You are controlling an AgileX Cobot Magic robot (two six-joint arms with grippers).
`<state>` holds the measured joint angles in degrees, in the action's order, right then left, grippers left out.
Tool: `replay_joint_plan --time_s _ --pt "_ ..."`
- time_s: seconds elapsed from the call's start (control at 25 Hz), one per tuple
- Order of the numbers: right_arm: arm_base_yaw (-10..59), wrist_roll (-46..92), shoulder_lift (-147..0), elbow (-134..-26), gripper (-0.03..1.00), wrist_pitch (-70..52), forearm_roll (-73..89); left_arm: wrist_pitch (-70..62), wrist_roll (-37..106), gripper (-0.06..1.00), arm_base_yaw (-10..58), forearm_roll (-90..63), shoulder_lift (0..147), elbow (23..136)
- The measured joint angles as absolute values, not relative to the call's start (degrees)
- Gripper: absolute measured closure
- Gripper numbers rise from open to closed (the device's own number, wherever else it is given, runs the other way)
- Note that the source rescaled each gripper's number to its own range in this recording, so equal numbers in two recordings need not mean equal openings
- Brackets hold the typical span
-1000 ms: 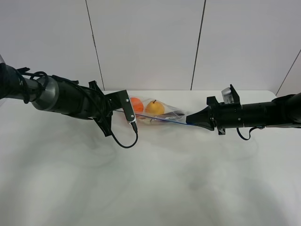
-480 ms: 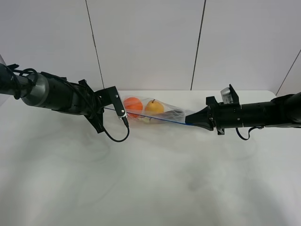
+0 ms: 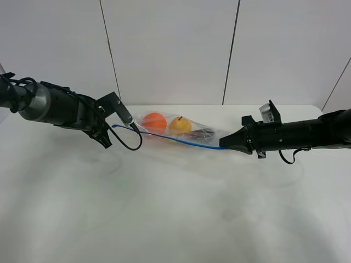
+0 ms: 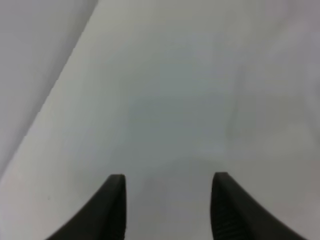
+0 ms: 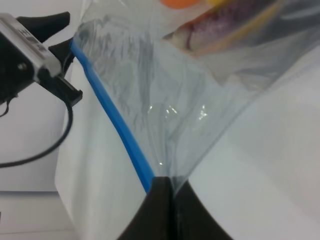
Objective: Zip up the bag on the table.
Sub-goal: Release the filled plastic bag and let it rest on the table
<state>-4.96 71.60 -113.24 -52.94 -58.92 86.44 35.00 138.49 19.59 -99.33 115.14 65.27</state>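
The bag [image 3: 169,131], clear with an orange [image 3: 154,121], a yellow fruit [image 3: 180,125] and a purple eggplant [image 3: 201,133] showing through, lies on the table [image 3: 175,219], whose far edge runs just behind the bag, its blue zipper strip [image 3: 189,144] along the near side. The right gripper [image 5: 167,181] pinches the bag's right corner between tightly closed jaws, and that corner seems slightly lifted. The left gripper [image 4: 167,176] hangs just off the bag's left end, jaws apart with nothing between them.

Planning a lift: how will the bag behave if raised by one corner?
Probably floppy: the bag creases where the right gripper pinches its corner. Likely end-heavy: the orange and yellow fruit sit at the other end and may roll.
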Motion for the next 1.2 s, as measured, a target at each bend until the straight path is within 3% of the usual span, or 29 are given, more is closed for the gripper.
replay_joint_plan --time_s 0.28,0.48,0.88,1.2 --pt "-5.0 71.6 -113.2 -52.9 0.97 -58.9 86.0 34.3 113.9 0.29 19.8 -99.3 114.6 66.1" --pt "-5.0 71.9 -113.2 -52.9 0.97 -58.9 86.0 26.8 94.0 0.29 19.8 -99.4 111.6 66.1" --pt "-5.0 72.0 -113.2 -52.9 0.97 -58.8 85.7 -18.4 53.1 0.29 19.8 -99.6 109.7 66.4" --pt "-5.0 72.0 -113.2 -52.9 0.97 -58.4 84.7 -54.0 39.4 0.29 17.3 -99.5 109.7 66.5"
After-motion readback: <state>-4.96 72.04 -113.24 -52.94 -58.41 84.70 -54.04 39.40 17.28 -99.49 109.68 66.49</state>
